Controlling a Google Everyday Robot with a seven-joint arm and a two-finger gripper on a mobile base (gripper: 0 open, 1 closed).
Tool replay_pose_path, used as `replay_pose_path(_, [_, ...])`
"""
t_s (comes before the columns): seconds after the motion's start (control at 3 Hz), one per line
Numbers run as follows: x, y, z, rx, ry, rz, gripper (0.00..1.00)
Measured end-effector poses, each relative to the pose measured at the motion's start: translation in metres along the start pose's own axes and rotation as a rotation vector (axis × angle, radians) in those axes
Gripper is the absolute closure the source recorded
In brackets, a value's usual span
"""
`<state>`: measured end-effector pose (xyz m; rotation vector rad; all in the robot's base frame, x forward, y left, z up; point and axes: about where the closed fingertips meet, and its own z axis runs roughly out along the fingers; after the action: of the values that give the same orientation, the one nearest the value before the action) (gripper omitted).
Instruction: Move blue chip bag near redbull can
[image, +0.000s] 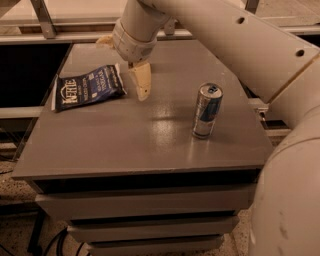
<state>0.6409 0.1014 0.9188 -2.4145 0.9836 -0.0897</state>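
Note:
The blue chip bag (89, 88) lies flat on the left back part of the grey table (125, 145), with white lettering facing up. The redbull can (207, 110) stands upright on the right side of the table, well apart from the bag. My gripper (121, 69) hangs over the bag's right end with its fingers spread. One pale finger (141, 81) points down just right of the bag's edge. The other fingertip (103, 40) shows behind the wrist, beyond the bag's far edge. The gripper holds nothing.
My large pale arm (260, 55) sweeps across the upper right and down the right edge of the view, above the can. Drawers (145, 205) sit under the table top. A rail and shelf (60, 35) run behind the table.

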Motion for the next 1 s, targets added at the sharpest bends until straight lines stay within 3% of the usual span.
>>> replay_pose_path(1.0, [0.001, 0.004, 0.033, -0.089, 0.169, -0.149, 0.0])
